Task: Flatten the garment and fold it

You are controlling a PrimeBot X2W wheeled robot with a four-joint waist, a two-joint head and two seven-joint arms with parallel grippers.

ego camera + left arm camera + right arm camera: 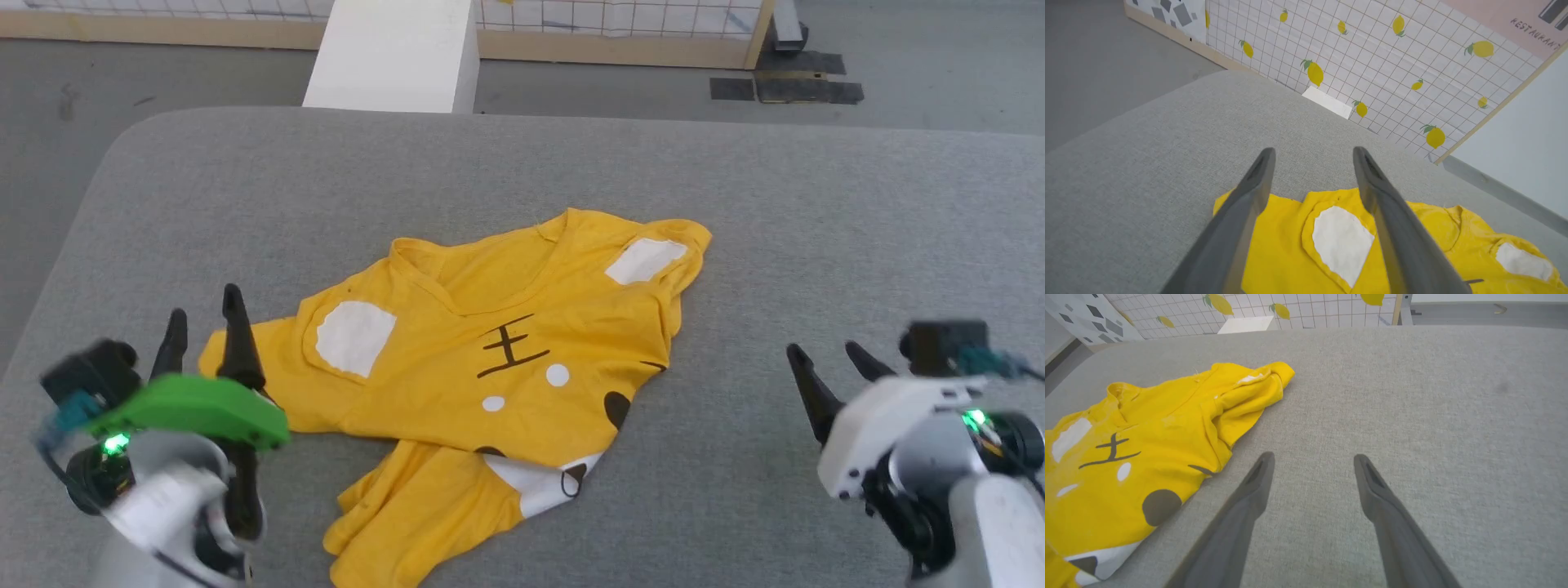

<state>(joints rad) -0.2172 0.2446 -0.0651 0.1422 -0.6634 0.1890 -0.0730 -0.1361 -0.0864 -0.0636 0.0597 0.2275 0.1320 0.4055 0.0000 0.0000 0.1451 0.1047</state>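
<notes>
Item 1: lettering [1535,32] "RESTAURAN", dark slanted capitals, last part cut off by the picture's edge; stands on a pink wall panel [1490,14].

Item 2: black stroke mark [511,349] shaped like "王"; printed on the front of the yellow garment [445,392].

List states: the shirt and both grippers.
T-shirt: print side up, rumpled, lower part bunched and folded over itself, not yet flattened.
Left gripper: open, over the shirt's sleeve edge, holding nothing.
Right gripper: open, over the bare grey surface, apart from the shirt.
</notes>
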